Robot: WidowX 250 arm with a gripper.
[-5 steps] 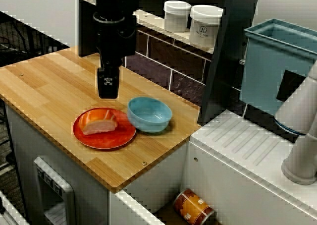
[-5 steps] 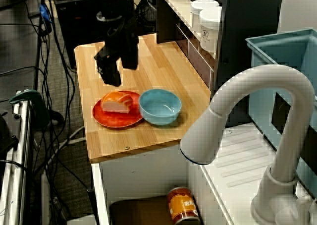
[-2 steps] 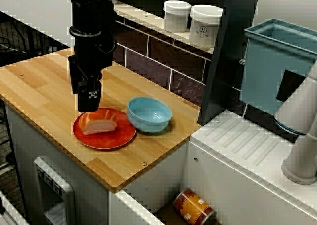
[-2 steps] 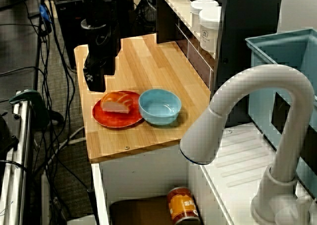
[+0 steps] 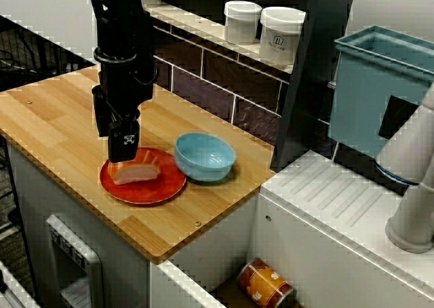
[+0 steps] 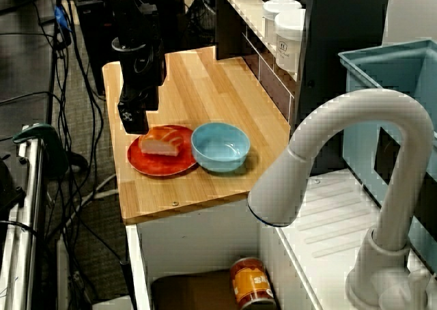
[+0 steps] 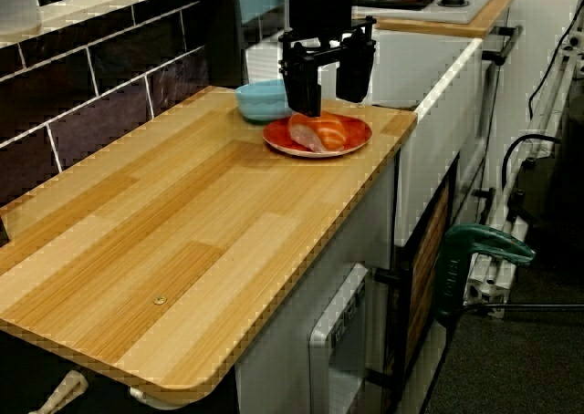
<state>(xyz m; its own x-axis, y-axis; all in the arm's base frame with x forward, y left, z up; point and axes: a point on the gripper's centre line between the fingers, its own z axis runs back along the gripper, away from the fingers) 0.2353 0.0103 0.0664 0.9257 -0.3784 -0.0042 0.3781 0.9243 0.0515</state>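
Note:
A slice of salmon-coloured food (image 5: 135, 172) lies on a red plate (image 5: 163, 193) near the front edge of the wooden counter. A light blue bowl (image 5: 205, 157) stands right beside the plate, touching or nearly touching it. My black gripper (image 7: 327, 90) hangs just above the food; in the view along the counter its two fingers stand apart, open, with nothing between them. In the view across the counter the gripper (image 5: 124, 148) covers the plate's back left rim. The view past the faucet shows the gripper (image 6: 134, 122) at the left of the plate (image 6: 164, 168).
Two white jars (image 5: 243, 22) (image 5: 281, 35) stand on the shelf behind the counter. A dark post (image 5: 312, 70) rises to the right of the bowl. A teal bin (image 5: 380, 84), a white faucet (image 6: 328, 160) and a can (image 5: 266, 284) in the sink lie further right.
My gripper has swung from behind the plate to the left, toward the counter's front edge, then come down a little over the plate's left side.

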